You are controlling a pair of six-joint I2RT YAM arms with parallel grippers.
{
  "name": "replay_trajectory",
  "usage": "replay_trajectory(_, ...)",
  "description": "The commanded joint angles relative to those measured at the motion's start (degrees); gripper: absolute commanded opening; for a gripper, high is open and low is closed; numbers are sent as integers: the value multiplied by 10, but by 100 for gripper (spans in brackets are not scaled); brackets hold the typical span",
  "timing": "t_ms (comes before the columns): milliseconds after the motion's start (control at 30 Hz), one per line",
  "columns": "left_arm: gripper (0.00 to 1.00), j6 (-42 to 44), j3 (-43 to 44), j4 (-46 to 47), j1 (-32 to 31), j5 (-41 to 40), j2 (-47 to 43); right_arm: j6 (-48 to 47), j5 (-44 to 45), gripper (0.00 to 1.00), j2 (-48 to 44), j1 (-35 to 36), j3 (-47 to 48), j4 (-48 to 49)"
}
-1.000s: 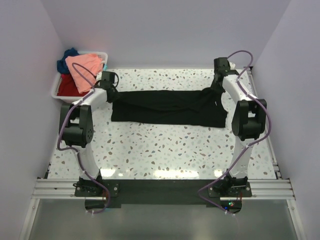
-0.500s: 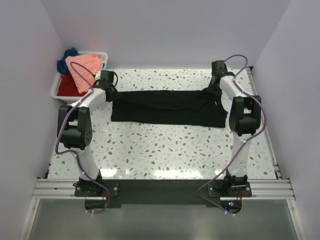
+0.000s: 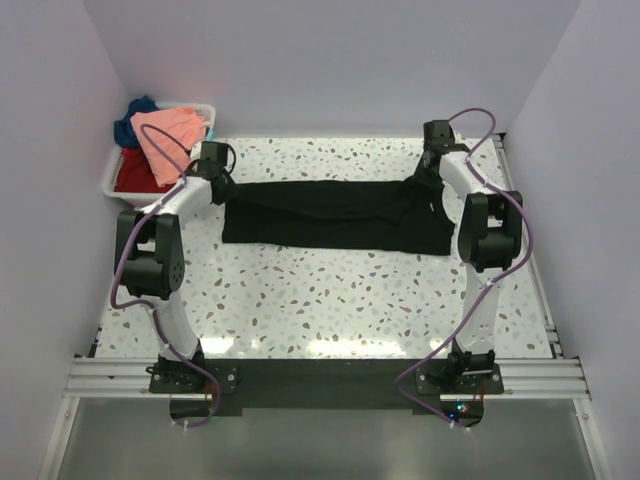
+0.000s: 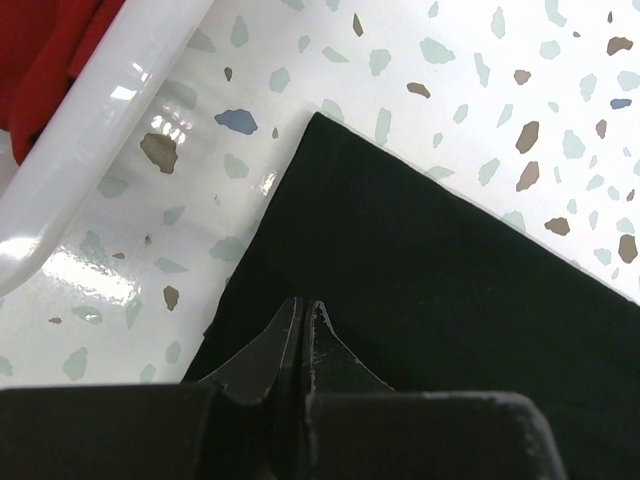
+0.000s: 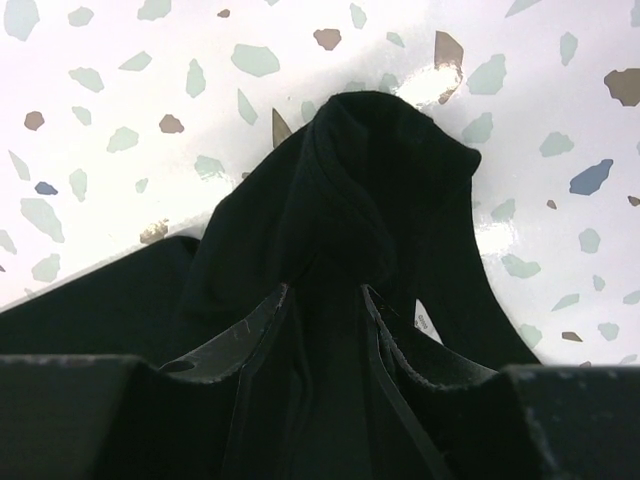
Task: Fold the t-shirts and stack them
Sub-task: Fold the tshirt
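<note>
Four t-shirts [image 3: 335,214]: one flat, three binned.

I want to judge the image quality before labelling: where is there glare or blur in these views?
Top external: sharp, with bright reflections on the table near its front edge. Left wrist: glare patches on the glossy tabletop and the white bin rim; the black t-shirt shows almost no detail. Right wrist: glare beside the bunched black cloth; the near jaws look soft.
</note>
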Motion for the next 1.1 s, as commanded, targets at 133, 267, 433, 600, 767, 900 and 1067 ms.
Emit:
replay_trajectory(133,0,10,-8,0,6,-15,-32,1,-21,35,16,2,41,4)
replay_trajectory(267,0,10,-9,0,6,-17,-36,2,-31,35,31,3,49,-1)
replay_trajectory(433,0,10,-10,-1,6,-20,-36,2,-27,35,36,2,53,-7)
replay_trajectory(600,0,10,-12,-2,6,-20,-35,0,-21,20,32,2,48,-12)
replay_trajectory(767,0,10,-12,0,5,-19,-35,0,-19,10,19,2,33,-12)
replay_trajectory(900,0,11,-12,0,5,-17,-35,0,-20,15,8,1,20,-9)
replay_trajectory(1067,0,13,-14,2,6,-16,-36,-4,-34,25,1,3,9,-3)
